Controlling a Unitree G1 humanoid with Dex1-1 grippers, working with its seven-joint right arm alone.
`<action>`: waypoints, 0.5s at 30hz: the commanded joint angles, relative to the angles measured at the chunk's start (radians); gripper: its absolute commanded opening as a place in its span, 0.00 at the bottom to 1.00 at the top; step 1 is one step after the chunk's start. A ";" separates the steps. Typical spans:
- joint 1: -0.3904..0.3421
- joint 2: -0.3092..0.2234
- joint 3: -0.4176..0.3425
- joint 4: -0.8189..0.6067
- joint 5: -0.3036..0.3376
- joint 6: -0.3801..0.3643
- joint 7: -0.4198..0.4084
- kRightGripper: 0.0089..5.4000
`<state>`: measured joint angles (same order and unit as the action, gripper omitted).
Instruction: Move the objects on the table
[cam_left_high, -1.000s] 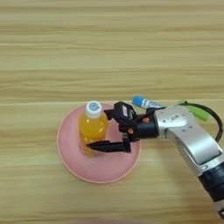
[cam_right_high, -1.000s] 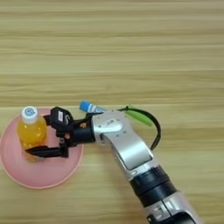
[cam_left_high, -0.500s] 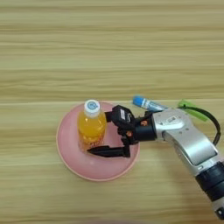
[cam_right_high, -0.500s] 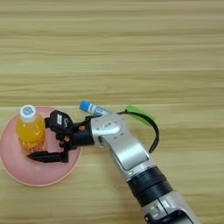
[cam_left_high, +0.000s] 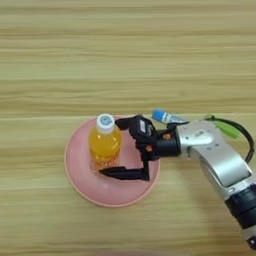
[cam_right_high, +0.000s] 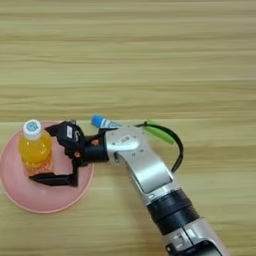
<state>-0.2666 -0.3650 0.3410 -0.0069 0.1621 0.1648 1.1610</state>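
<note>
A small orange-drink bottle (cam_left_high: 104, 146) with a white cap stands upright on a pink plate (cam_left_high: 80, 175) on the wooden table (cam_left_high: 125, 60). My right gripper (cam_left_high: 111, 147) reaches in from the right and is open. One black finger lies beside the cap and the other lies low on the plate in front of the bottle's base. Neither visibly presses the bottle. A blue glue-stick tube (cam_left_high: 164, 116) lies on the table just behind my wrist, partly hidden by it.
My silver forearm (cam_right_high: 150, 175) runs to the bottom right corner. A black cable (cam_left_high: 225, 127) loops off the wrist. Bare wood stretches across the far half and left of the table.
The fingers have spread much wider, the upper one swinging up beside the cap. The bottle stays put on the plate.
</note>
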 joint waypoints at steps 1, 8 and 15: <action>-0.064 -0.006 -0.054 -0.077 0.037 -0.021 -0.031 1.00; -0.065 0.003 -0.096 -0.123 0.099 -0.021 -0.029 1.00; -0.068 0.013 -0.133 -0.164 0.156 -0.020 -0.030 1.00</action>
<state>-0.2687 -0.3513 0.2546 -0.1083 0.2712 0.1639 1.1622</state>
